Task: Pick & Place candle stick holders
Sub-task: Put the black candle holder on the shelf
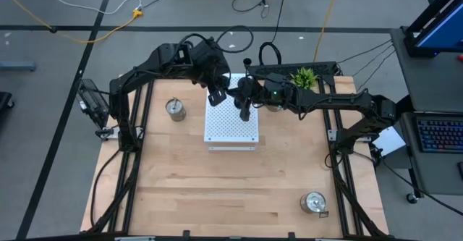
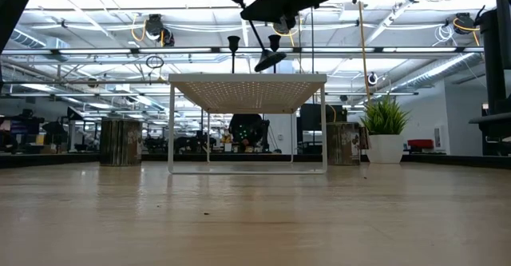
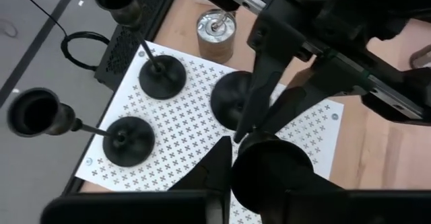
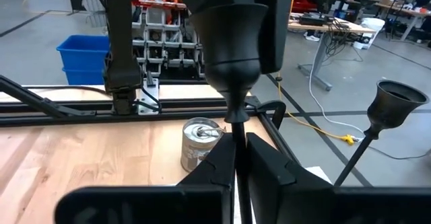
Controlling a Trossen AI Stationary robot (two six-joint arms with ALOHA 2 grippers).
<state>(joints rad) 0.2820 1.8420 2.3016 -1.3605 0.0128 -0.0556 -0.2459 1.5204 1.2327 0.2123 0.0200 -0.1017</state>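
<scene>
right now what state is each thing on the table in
right gripper: shut on held black holder's stem
held black holder: tilted over the white board
other two black holders: upright on the board
three silver holders: standing off the board
left gripper: at that holder's cup

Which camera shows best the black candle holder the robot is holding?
The right wrist view: the black candle holder fills it, stem between the right gripper's fingers. The left wrist view shows its cup from above, the low view its tilted base, and the high view a small dark shape.
</scene>
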